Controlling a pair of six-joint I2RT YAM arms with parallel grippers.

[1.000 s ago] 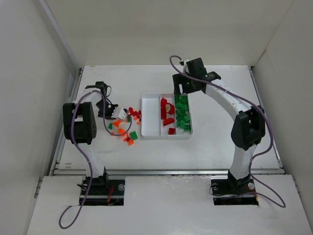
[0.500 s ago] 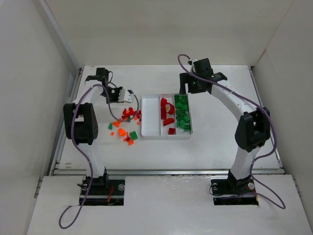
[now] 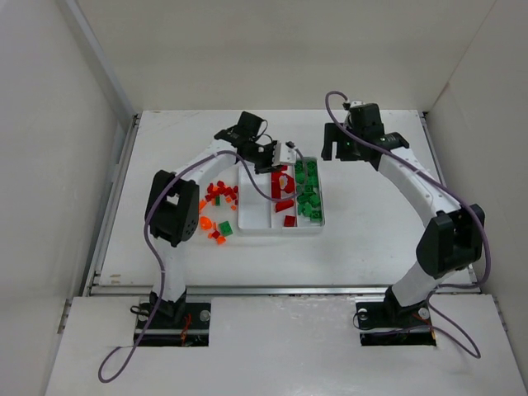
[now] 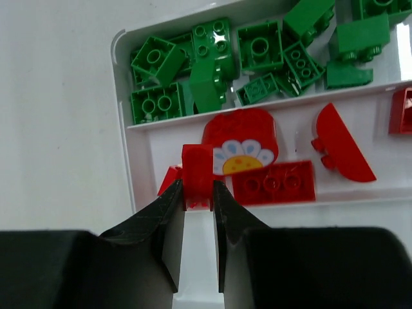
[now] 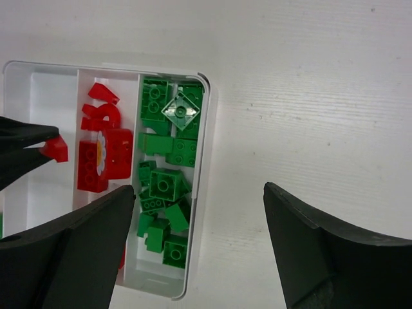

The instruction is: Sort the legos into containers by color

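Left gripper (image 4: 198, 188) pinched narrow on red brick (image 4: 197, 166). Brick hangs above far end of middle compartment (image 4: 168, 143) of tray (image 4: 125, 129); red legos (image 4: 273, 183) just ahead. Nudge forward, then release. Right gripper (image 5: 196, 191) wide, empty, right of green side.

Robot lab test cell: bare white counter (image 3: 371, 247) boxed by plain white panels (image 3: 49, 165); left arm (image 3: 169, 216) and right arm (image 3: 448, 243) bolted at the near edge, purple cables (image 3: 124, 363) trailing.

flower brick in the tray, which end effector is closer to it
Left. The left end effector, shut on a small red brick, hangs just beside the flower brick. The right end effector stands open off the tray's green side.
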